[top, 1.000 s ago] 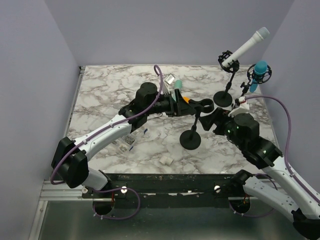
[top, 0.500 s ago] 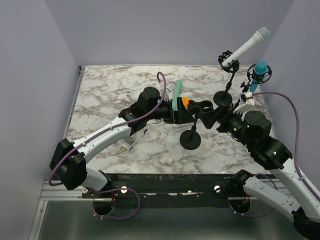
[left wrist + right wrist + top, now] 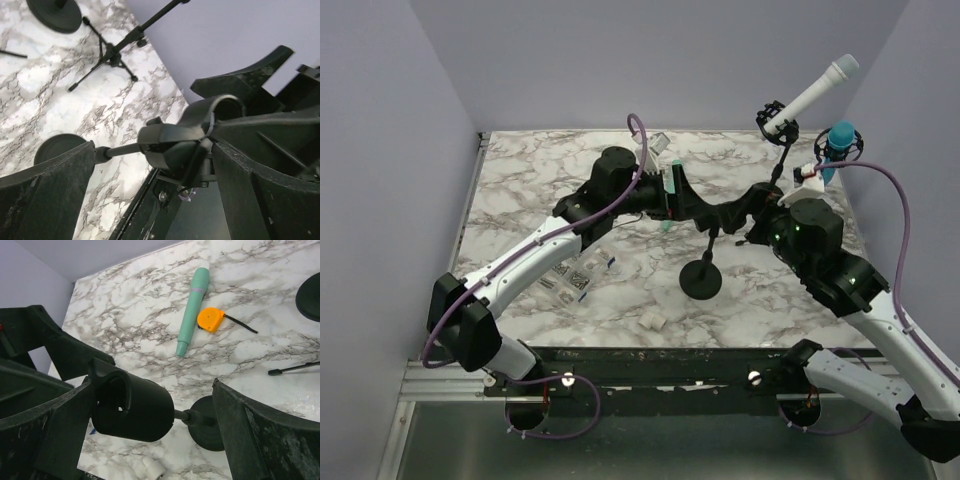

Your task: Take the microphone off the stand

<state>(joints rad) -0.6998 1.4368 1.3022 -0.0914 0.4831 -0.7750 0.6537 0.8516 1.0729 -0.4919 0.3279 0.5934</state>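
Note:
The black mic stand has a round base (image 3: 701, 280) and an empty black clip (image 3: 725, 215) at the top of its rod. A teal microphone (image 3: 192, 310) lies flat on the marble, apart from the stand; only its tip (image 3: 665, 226) shows below my left gripper in the top view. My left gripper (image 3: 705, 208) is open, and its fingers flank the clip (image 3: 190, 135) from the left. My right gripper (image 3: 745, 212) is open, and the clip (image 3: 125, 410) sits between its fingers. The stand base also shows in both wrist views (image 3: 52, 147) (image 3: 210, 422).
An orange tape measure (image 3: 210, 320) lies beside the teal microphone. A white microphone (image 3: 810, 95) and a blue one (image 3: 840, 140) sit on stands at the back right. A tripod stand (image 3: 110, 55) shows there too. Small white parts (image 3: 652, 320) lie near the front edge.
My left gripper has stayed at the clip. My right gripper has moved left and up, so both sets of fingers now meet around the clip. The stand has not moved.

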